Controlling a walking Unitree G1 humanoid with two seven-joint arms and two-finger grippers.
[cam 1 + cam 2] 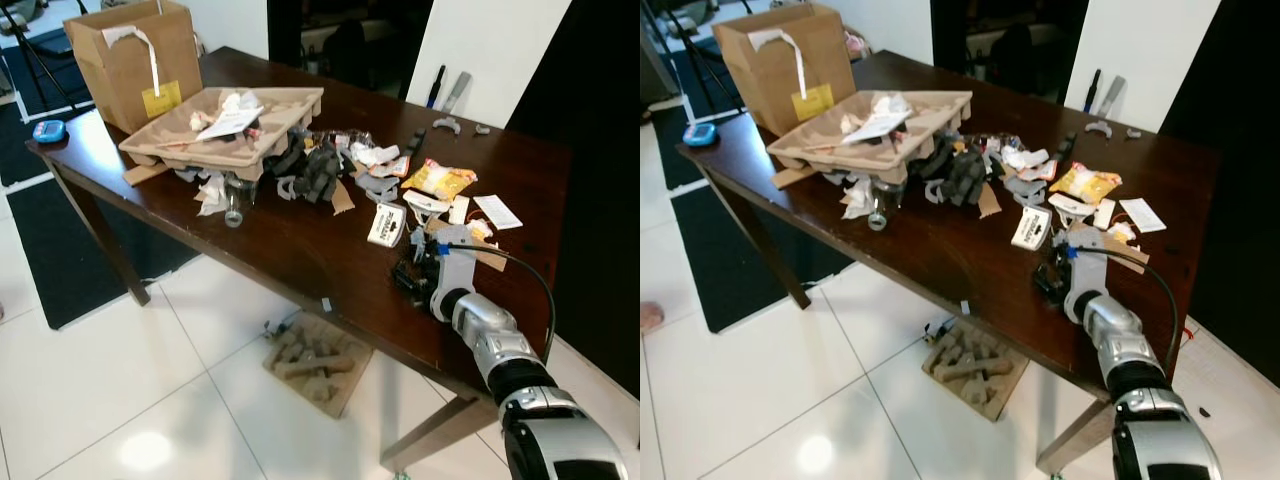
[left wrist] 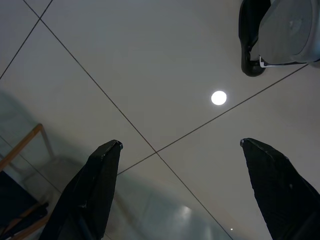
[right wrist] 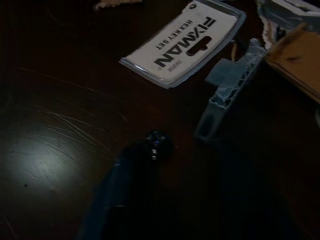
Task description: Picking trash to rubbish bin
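Trash is strewn over the dark wooden table (image 1: 300, 250): a white hex key set packet (image 1: 386, 224) (image 3: 182, 42), a yellow snack wrapper (image 1: 438, 178), torn paper, grey foam pieces (image 1: 310, 170) and a clear bottle (image 1: 237, 205). My right gripper (image 1: 412, 270) rests low on the table near its front right edge, just short of the packet. In the right wrist view a clear plastic strip (image 3: 227, 92) and a brown cardboard scrap (image 3: 295, 57) lie beside the packet. My left gripper (image 2: 180, 144) hangs open above the tiled floor.
A moulded pulp tray (image 1: 225, 135) holding paper and an open cardboard box (image 1: 135, 60) stand at the table's far left, with a blue device (image 1: 48, 130) at the corner. Another pulp tray (image 1: 318, 362) lies on the floor under the table. A person's foot (image 2: 280, 30) is on the tiles.
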